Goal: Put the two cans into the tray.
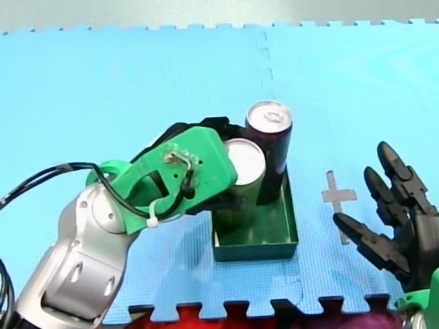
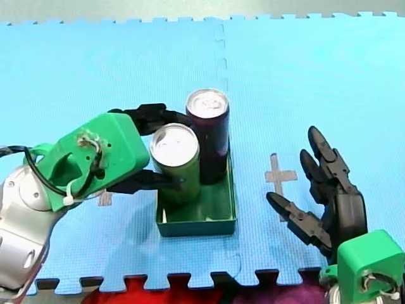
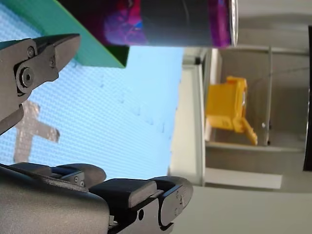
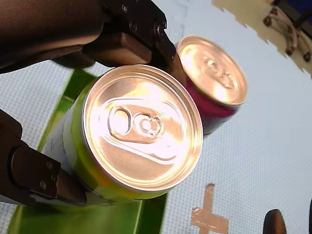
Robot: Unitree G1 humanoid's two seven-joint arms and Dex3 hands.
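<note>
Left hand (image 2: 139, 149) comes in from your left and is closed on the green can (image 2: 179, 172). Its fingers (image 2: 154, 114) wrap the far side and the thumb (image 2: 159, 182) presses the near side. The grip sits on the can wall below the rim, which keeps the lid clear; the second wrist view shows that plainly. Right hand (image 2: 326, 199) holds nothing. It's parked near you on the right, well apart from the tray and just past the grey tape cross (image 2: 280, 176), so it's out of the working path.

Tray (image 2: 196, 226) is green and sits mid-mat. The green can is upright inside it, towards the near-left. I can't tell if its base is seated on the tray floor, as the tray wall hides it.

Just behind it, the dark purple can (image 2: 213, 136) stands upright at the tray's far end, right beside the green one, possibly touching. That placement left the front of the tray free for the second can.

My read: both cans are in the tray, and all that's left is to release and back out. The far fingers end close to the purple can, so open gently and pull out to the left or you'll risk tipping it. Beyond that there's just blue foam mat (image 2: 95, 63).
</note>
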